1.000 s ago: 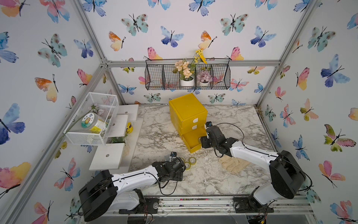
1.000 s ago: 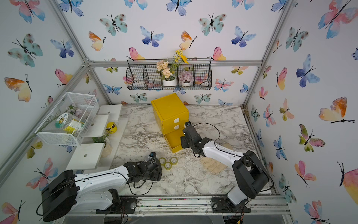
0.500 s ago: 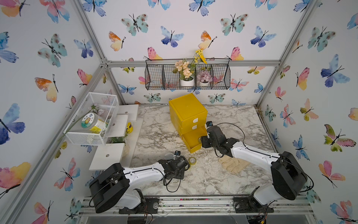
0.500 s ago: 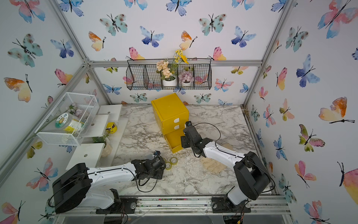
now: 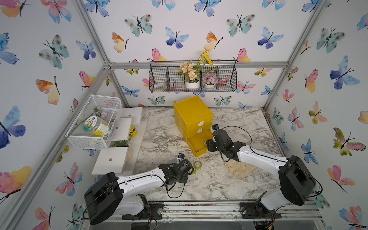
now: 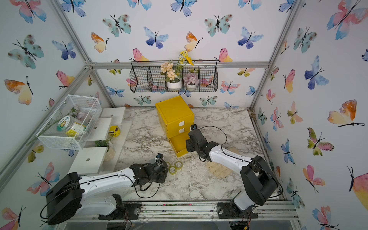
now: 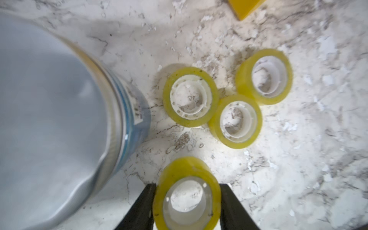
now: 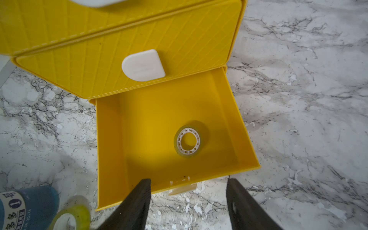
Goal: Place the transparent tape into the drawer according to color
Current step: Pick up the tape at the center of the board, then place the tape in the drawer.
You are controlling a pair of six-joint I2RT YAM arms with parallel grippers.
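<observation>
Left wrist view: left claw [image 7: 188,188] clamped on a yellow-green tape roll [image 7: 186,169] between its jaws.

Yellow-green tape rolls [image 7: 190,97]: 4 showing in L wrist view.
Tape roll in drawer [image 8: 188,153]: 1 lying inside.
Yellow drawers [image 5: 196,127]: 3 stacking, 1 standing open.
Blue-grey jar [image 7: 49,119]: 1 standing.
Flower pots [image 5: 192,84]: 2 sitting in wire basket [image 5: 159,79].
Glove [image 5: 240,169]: 1 lying.

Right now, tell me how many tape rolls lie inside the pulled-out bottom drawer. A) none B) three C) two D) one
D: the right wrist view shows a single tape roll lying flat on the floor of the open drawer, with nothing else in it.
</observation>
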